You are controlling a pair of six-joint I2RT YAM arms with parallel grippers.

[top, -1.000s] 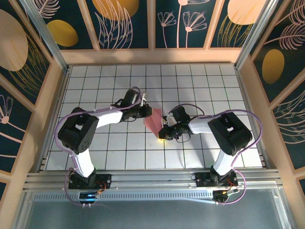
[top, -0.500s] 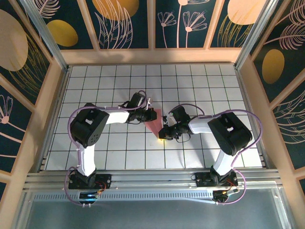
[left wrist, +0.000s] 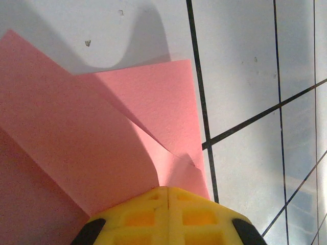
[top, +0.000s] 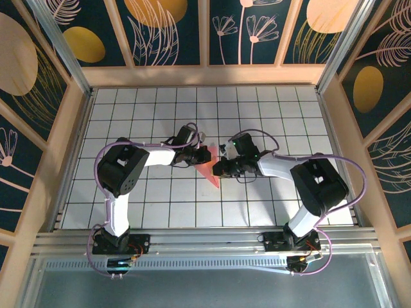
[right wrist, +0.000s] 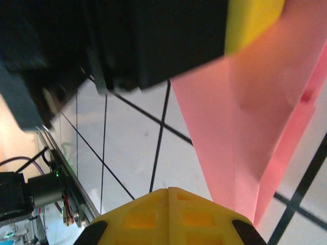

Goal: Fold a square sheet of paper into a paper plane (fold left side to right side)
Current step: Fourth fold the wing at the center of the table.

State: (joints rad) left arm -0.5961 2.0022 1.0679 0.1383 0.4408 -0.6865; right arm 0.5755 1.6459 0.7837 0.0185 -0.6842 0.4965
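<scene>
This is a robotics lab test cell, a purpose-built enclosure rather than a lived-in room. The surface (top: 128, 212) is a white board ruled with a black grid. Wood-framed wall panels (top: 170, 32), printed with gold leaves and flowers on dark blue, box it in, and aluminium posts (top: 61, 48) stand at the corners. The left arm (top: 119, 173) and the right arm (top: 318, 183) are bolted to a slotted aluminium rail (top: 205, 239) at the near edge, with purple cables (top: 97, 170) looping along them.

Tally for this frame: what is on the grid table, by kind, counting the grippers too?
Folded pink paper: 1
Grippers, both shut: 2 (left gripper, right gripper)
Total: 3
</scene>
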